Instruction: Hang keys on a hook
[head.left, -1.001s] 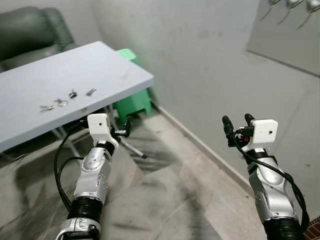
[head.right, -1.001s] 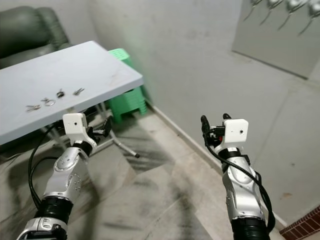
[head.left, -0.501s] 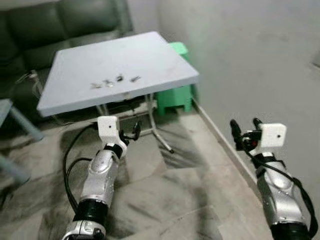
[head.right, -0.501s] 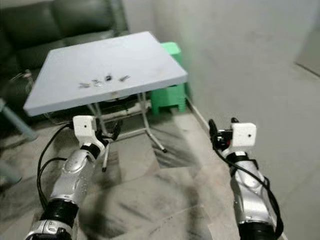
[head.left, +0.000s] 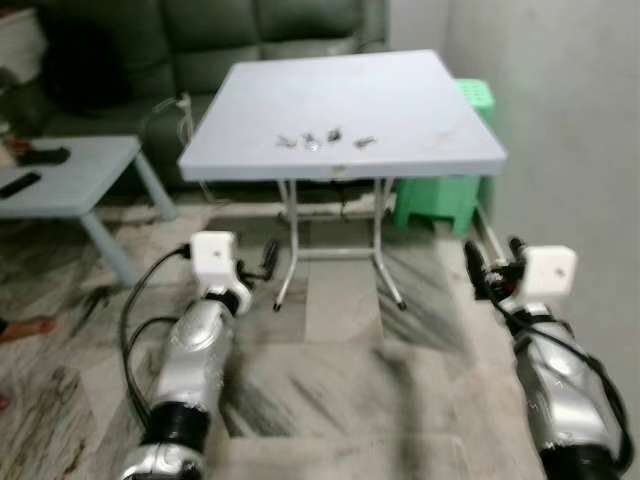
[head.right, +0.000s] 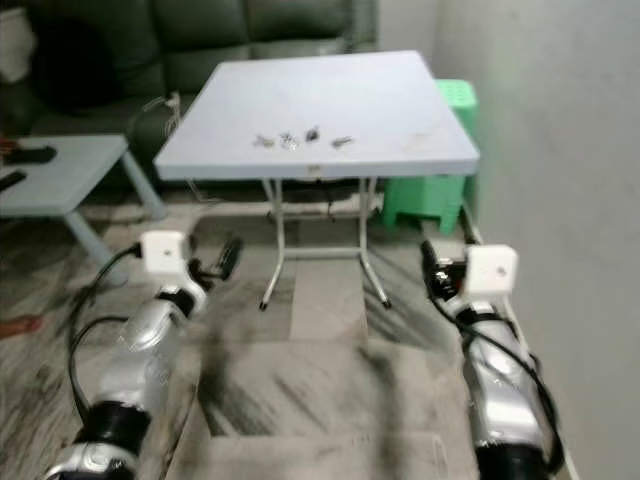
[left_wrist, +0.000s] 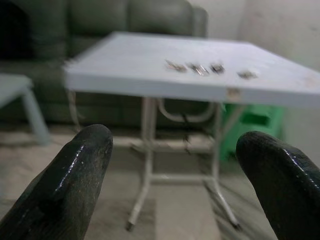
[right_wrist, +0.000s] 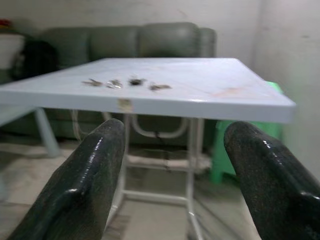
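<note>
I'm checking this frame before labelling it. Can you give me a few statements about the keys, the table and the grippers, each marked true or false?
1. The keys lie in a row on the white table. True.
2. The left gripper holds a key. False: its fingers are open and empty.
3. A green stool stands under the table's right side. True.
4. The right gripper rests on the tabletop. False: it hangs short of the table, open.

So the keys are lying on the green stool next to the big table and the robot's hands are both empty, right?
Not quite. The keys lie on the big table itself, near its front edge, as the left eye view shows. The green stool stands beside it. Both the left gripper and right gripper are open and empty.
</note>
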